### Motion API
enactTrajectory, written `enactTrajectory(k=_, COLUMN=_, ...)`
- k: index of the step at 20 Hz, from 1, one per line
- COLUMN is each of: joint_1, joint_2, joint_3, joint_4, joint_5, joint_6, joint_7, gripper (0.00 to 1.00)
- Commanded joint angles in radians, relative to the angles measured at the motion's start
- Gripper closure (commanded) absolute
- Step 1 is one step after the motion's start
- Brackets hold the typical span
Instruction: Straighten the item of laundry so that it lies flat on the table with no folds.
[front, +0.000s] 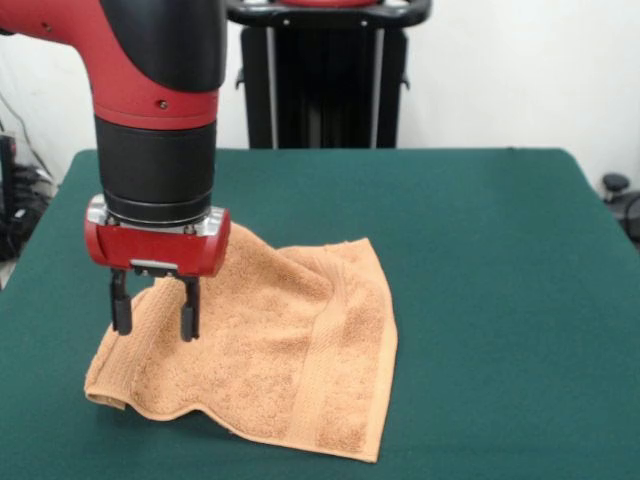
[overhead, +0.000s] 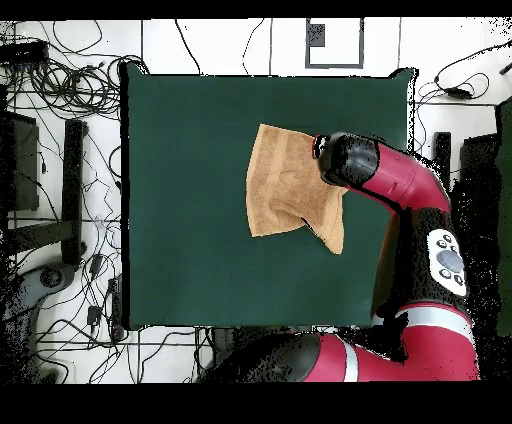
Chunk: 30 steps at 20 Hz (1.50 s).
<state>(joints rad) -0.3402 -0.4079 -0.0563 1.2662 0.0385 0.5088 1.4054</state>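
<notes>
In the overhead view the arm (overhead: 385, 178) covers the towel's (overhead: 280, 185) 3 o'clock side and hides most of the gripper. In the front view the gripper (front: 154, 318) stands before the towel's (front: 290, 350) 9 o'clock part, and whether its fingertips touch the cloth is unclear. The arm is cut off at 12 o'clock, and the table's (front: 480, 250) near edge at 6 o'clock.

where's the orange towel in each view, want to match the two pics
Front view: the towel lies left of centre in the lower half of the green table, rumpled, with the hand over its left corner.
Overhead view: the towel sits right of centre in the table's upper half, its right part hidden under the arm.
Shared landmark: the red and black arm above the towel's edge.
</notes>
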Motion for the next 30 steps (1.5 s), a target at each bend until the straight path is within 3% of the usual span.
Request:
enactTrajectory(k=1, joint_1=0.052, joint_2=0.006, joint_3=0.061, joint_4=0.121, joint_5=-0.053, joint_6=-0.002, joint_7=0.102, gripper=0.0)
enactTrajectory(k=12, joint_1=0.054, joint_2=0.017, joint_3=0.067, joint_4=0.126, joint_5=-0.047, joint_6=-0.029, joint_7=0.112, gripper=0.0)
enactTrajectory(k=21, joint_1=0.056, joint_2=0.119, joint_3=0.081, joint_4=0.063, joint_5=-0.046, joint_6=0.02, joint_7=0.086, gripper=0.0)
enactTrajectory(k=30, joint_1=0.054, joint_2=0.115, joint_3=0.093, joint_4=0.086, joint_5=-0.056, joint_6=-0.014, joint_7=0.072, gripper=0.0)
